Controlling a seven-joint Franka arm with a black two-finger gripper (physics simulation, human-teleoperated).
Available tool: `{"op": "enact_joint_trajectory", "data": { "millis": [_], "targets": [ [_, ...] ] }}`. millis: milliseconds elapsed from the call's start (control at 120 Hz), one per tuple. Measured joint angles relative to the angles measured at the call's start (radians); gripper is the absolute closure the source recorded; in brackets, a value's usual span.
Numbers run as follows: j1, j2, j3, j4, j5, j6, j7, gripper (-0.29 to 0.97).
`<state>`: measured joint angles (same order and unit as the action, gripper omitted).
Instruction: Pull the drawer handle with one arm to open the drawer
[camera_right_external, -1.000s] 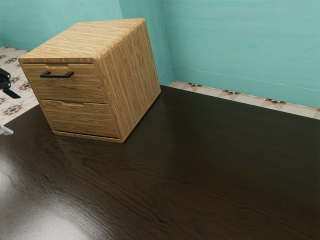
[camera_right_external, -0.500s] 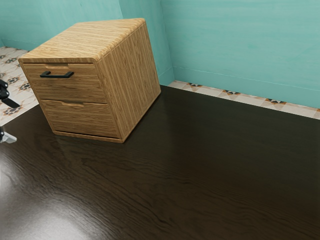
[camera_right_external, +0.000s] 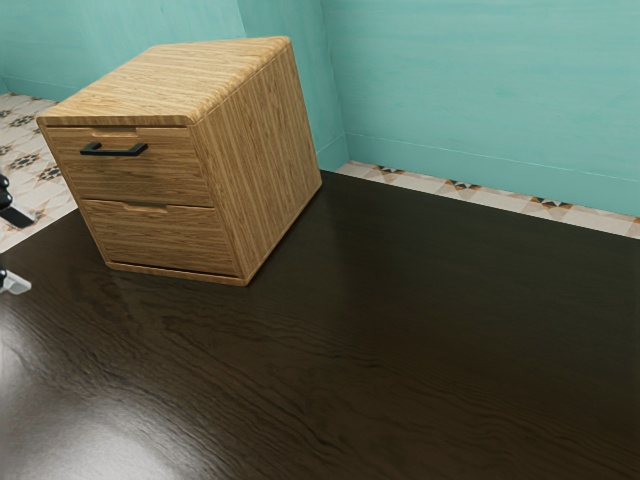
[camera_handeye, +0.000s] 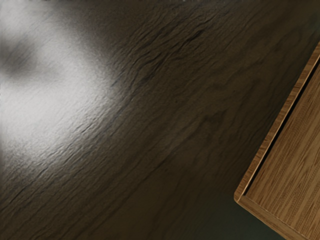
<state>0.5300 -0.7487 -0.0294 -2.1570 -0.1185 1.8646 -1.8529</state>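
1. Gripper (camera_right_external: 7, 210): a sliver of black at the exterior view's left edge, low over the table (camera_right_external: 420, 340). Open or closed: cannot tell. It touches nothing I can see.
2. Gripper is to the left of the cabinet (camera_right_external: 250, 150), apart from it, at about the height of the drawer fronts.
3. Handle (camera_right_external: 113, 149): black bar, horizontal, on the top drawer (camera_right_external: 135, 172), toward the front's upper left. Untouched.
4. Top drawer sits flush in the cabinet front, shut. Lower drawer (camera_right_external: 165, 238) likewise flush, with no bar on it.
5. Cabinet: light wood, stands on the dark wooden table at its far left part, drawer fronts facing near-left.
6. Wrist view: dark table grain (camera_handeye: 150, 125) with a pale glare patch, and one corner of the cabinet (camera_handeye: 292, 175).
7. Beyond the table: teal wall (camera_right_external: 480, 80), patterned tile floor (camera_right_external: 500, 195).
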Motion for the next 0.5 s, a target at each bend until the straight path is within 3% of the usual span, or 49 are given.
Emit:
{"op": "enact_joint_trajectory", "data": {
  "millis": [142, 500],
  "targets": [
    [0.003, 0.037, 0.0, 0.027, 0.047, 0.002, 0.015, 0.0],
    [0.004, 0.393, -0.001, 0.333, 0.106, 0.009, 0.117, 0.0]
  ]
}}
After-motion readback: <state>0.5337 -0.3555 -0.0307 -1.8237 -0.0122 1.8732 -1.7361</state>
